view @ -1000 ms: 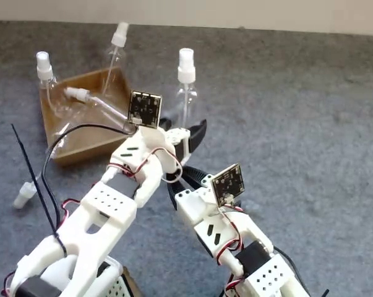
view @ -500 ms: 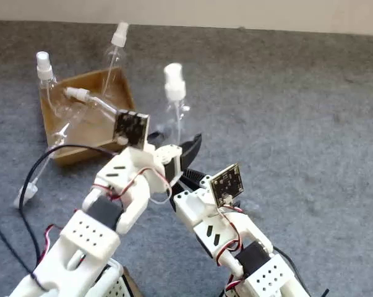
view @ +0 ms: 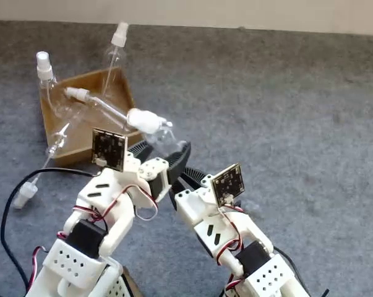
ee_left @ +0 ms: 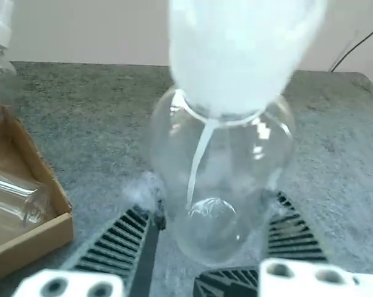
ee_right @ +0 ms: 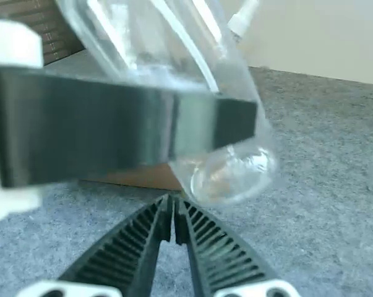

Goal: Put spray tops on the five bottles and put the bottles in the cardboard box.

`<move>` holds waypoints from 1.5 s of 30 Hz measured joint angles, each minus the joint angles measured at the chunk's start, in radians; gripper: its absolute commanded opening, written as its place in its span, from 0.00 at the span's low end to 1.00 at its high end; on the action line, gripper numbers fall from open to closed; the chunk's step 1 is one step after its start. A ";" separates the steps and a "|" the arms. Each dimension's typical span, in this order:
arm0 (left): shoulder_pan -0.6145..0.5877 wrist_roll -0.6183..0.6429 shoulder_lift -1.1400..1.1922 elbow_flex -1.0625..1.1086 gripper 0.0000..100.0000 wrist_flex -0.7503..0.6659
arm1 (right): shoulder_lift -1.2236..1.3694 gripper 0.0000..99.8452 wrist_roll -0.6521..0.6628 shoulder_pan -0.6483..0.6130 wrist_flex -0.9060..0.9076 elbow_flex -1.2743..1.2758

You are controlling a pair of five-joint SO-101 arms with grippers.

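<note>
My left gripper (view: 163, 159) is shut on a clear bottle (view: 151, 122) with a white spray top, held tilted with its top toward the cardboard box (view: 65, 150). In the left wrist view the bottle (ee_left: 223, 167) sits between the black fingers (ee_left: 119, 240), its white top close to the camera. My right gripper (view: 187, 176) stands just beside the left one, shut and holding nothing; its fingertips (ee_right: 172, 218) meet under the bottle's base (ee_right: 231, 170). Three capped bottles rest in or against the box: one upright (view: 45, 67), one leaning (view: 117, 38), one lying (view: 81, 96).
A loose white spray top (view: 24, 193) lies on the grey carpet in front of the box, near a black cable (view: 13, 198). Open carpet stretches to the right of both arms. The box's near wall (ee_right: 137, 176) stands behind the held bottle.
The left arm has drawn back toward its base and tipped the held bottle from upright over toward the box. The right arm has stayed still.
</note>
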 measured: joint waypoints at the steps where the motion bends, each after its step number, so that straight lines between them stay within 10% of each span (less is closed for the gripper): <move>1: -0.014 0.000 0.000 0.000 0.10 0.000 | 0.000 0.01 0.000 0.000 0.000 0.000; 24: -0.480 -0.212 0.350 -0.064 0.10 -0.192 | 0.000 0.01 0.000 0.005 0.000 0.000; 35: -0.577 -0.212 0.769 -0.098 0.10 -0.511 | 0.000 0.01 0.000 0.005 0.000 0.000; 45: -0.577 -0.212 0.772 -0.304 0.11 -0.339 | 0.000 0.01 0.000 0.146 -0.002 0.000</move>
